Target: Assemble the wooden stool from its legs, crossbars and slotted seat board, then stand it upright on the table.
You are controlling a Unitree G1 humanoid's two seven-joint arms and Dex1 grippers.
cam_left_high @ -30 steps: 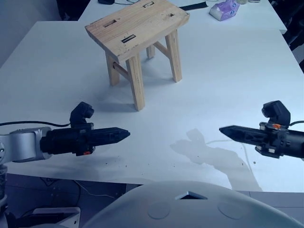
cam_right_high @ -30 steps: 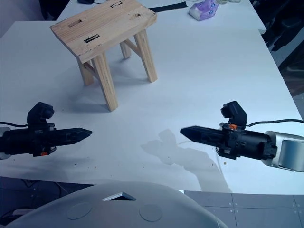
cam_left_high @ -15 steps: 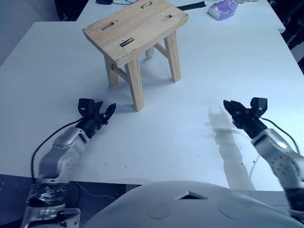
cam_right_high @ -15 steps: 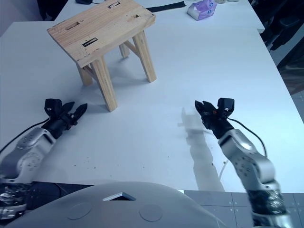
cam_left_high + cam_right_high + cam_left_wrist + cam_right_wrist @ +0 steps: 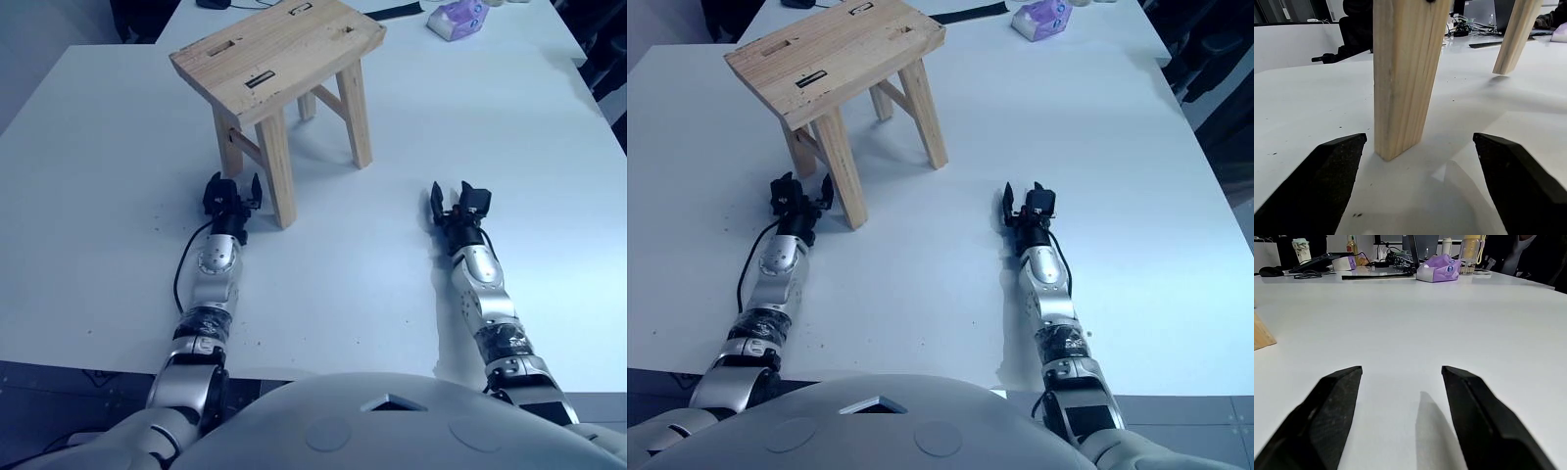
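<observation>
Nearest the robot, both arms lie stretched forward on the white table (image 5: 88, 157). The left gripper (image 5: 236, 187) rests with its fingers wide apart and holds nothing. In the left wrist view, the stool's front leg (image 5: 1405, 73) stands just ahead of the gap between the fingertips and is not touched by them. The right gripper (image 5: 450, 192) lies well apart from the stool, on bare table. Its fingers are also spread and empty.

The stool (image 5: 279, 49) stands upright on its four legs near the middle of the table. The long axis of its seat board runs from the robot's near left to its far right. Slots show in the seat, and the nearest slot (image 5: 263, 80) holds a dark mark too small to read.

Beyond the stool, at the far edge, lie a black strip (image 5: 397, 13) and a purple packet (image 5: 1437, 271). The packet's print cannot be made out.
</observation>
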